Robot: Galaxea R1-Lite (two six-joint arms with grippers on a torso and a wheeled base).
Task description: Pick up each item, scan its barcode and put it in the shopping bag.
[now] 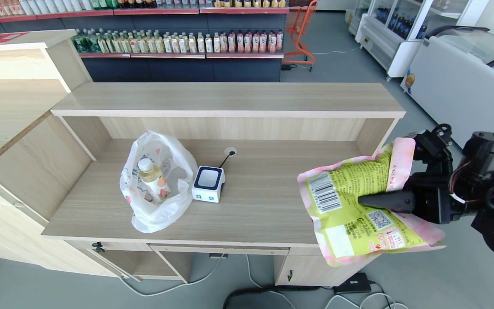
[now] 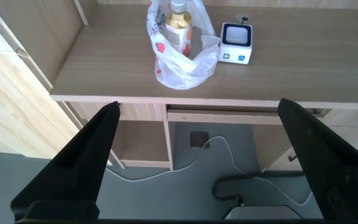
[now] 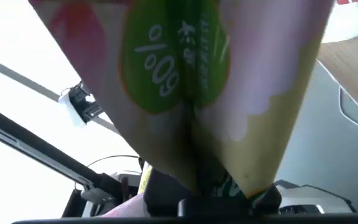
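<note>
Overall, the wooden tabletop [image 1: 264, 206] carried the shopping bag and the scanner on its left half. The snack pouch [image 1: 350, 201], green and pink, was held in the air over the front right corner of the tabletop, with its barcode side facing up toward the head camera. The right gripper [image 1: 386, 201] was clenched on the pouch, one black finger lying across the printed face. The white shopping bag [image 1: 174, 206] stood open, just left of the scanner. The left gripper [image 2: 201, 109] was released, fingers spread wide with nothing between them, off the tabletop's front edge. The white scanner [image 1: 207, 183] sat well apart from the pouch. A capped bottle [image 1: 152, 178] stood upright inside the bag.
</note>
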